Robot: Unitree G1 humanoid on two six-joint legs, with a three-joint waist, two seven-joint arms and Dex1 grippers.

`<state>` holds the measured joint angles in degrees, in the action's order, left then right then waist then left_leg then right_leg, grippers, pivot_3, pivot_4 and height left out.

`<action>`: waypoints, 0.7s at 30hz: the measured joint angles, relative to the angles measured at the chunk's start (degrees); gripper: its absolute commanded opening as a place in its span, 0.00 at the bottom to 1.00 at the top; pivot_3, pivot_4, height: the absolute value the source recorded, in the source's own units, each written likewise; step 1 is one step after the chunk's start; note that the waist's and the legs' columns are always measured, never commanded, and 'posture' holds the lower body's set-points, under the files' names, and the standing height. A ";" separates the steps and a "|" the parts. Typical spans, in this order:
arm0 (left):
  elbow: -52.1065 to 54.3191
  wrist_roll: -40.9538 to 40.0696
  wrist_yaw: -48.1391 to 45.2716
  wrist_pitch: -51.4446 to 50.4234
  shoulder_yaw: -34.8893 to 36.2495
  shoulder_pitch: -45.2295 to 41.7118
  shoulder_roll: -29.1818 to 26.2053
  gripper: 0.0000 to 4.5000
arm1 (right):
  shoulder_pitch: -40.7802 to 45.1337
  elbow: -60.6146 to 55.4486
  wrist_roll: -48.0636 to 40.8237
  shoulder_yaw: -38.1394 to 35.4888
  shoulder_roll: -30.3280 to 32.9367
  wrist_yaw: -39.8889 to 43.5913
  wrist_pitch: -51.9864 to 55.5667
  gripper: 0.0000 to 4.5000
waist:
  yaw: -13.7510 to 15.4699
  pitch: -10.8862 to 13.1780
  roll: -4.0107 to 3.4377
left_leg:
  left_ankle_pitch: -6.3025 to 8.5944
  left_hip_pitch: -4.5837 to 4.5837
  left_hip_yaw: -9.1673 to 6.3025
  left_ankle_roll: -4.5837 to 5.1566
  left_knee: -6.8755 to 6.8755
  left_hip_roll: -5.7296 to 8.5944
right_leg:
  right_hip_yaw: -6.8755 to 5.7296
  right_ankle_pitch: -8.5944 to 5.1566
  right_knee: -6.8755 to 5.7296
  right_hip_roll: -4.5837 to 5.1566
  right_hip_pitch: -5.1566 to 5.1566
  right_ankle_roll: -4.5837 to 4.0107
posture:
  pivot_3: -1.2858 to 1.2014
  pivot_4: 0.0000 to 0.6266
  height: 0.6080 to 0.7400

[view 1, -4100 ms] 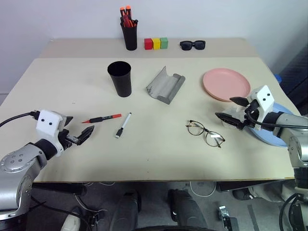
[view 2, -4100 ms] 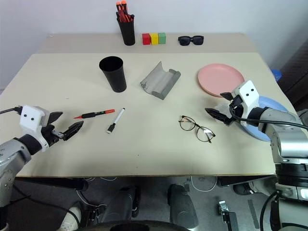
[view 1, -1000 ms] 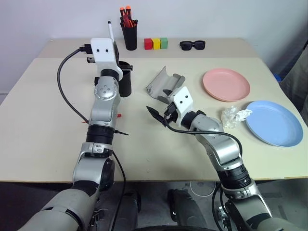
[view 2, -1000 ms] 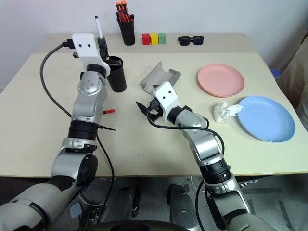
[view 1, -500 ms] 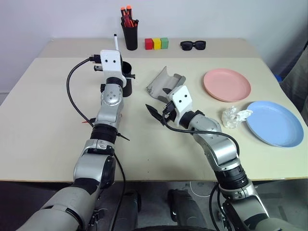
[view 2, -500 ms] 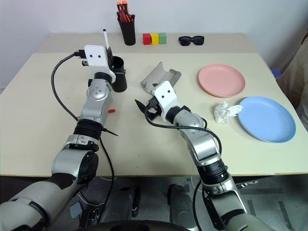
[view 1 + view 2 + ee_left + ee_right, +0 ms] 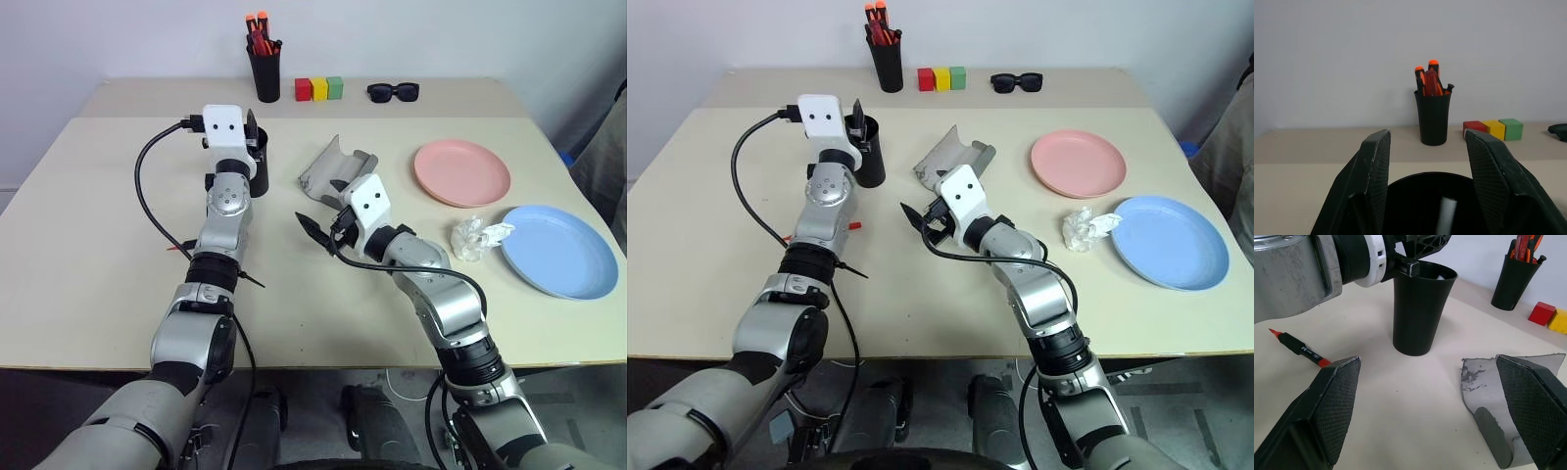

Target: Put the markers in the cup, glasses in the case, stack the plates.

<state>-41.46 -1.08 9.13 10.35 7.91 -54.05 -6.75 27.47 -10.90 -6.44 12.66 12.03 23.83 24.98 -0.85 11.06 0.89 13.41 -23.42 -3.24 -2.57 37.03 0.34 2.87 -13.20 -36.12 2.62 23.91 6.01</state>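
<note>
Left gripper (image 7: 1426, 169) jaws apart, empty, poised directly over the cup (image 7: 1429, 200); white marker (image 7: 1445, 214) stands inside it, just below the jaws. Right gripper (image 7: 1437, 404) spread wide, holding nothing; red marker (image 7: 1299, 349) lies on the table off one finger, open case (image 7: 1503, 404) off the other. Pink plate (image 7: 460, 171) and blue plate (image 7: 558, 250) sit apart, unstacked. One marker done; the glasses I cannot find.

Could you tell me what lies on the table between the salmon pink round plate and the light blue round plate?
A crumpled white wad, seemingly paper or plastic, lies between the salmon pink round plate and the light blue round plate, nearer the blue one, as both head views show.
</note>
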 measured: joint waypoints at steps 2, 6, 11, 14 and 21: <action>2.56 -2.54 -0.04 -1.46 2.05 0.03 0.05 0.56 | 0.00 -0.02 0.00 0.00 -0.02 0.04 0.04 1.00 | -0.07 0.01 0.01 | 0.00 0.00 -0.01 0.00 0.00 0.00 | 0.00 0.00 -0.01 0.00 0.01 0.00 | 0.52 0.24 1.00; 13.21 -6.99 -3.42 -8.27 4.45 1.56 -4.10 0.56 | 0.02 -0.21 -0.13 -0.06 0.67 0.85 0.11 1.00 | -0.55 0.01 0.00 | 0.00 0.01 0.00 0.00 -0.06 -0.03 | 0.01 0.00 -0.06 -0.03 0.06 0.00 | 0.52 0.24 1.00; 28.55 -14.88 -18.87 -25.07 5.28 12.10 -16.58 0.56 | -0.31 -0.76 -1.31 -1.94 5.58 4.95 0.12 1.00 | -1.33 0.01 -0.01 | 0.00 0.02 -0.05 0.00 -0.08 -0.03 | -0.01 0.00 -0.11 -0.02 0.06 -0.02 | 0.52 0.24 1.00; 35.66 -17.21 -29.58 -36.86 2.07 19.21 -26.87 0.75 | -0.21 -0.51 -1.71 -2.67 7.28 6.53 -0.28 1.00 | -1.73 0.02 -0.02 | 0.00 0.02 -0.03 0.00 -0.10 -0.05 | -0.01 -0.02 -0.10 -0.03 0.08 -0.04 | 0.52 0.24 1.00; 38.11 -16.36 -48.27 -43.60 -7.34 23.59 -37.52 0.99 | -1.41 -1.66 -4.48 -3.27 14.56 16.18 0.00 1.00 | -0.95 0.03 -0.01 | 0.01 0.00 -0.03 0.00 -0.08 -0.05 | -0.03 -0.14 0.03 0.02 0.01 -0.22 | 0.52 0.24 1.00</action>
<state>-3.36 -17.44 -39.13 -33.26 0.58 -30.47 -44.27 26.07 -12.56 -10.93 9.39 26.60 40.01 24.98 -1.80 11.09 0.88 13.41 -23.42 -3.27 -2.57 36.95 0.29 2.84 -13.34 -36.09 2.64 23.93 5.79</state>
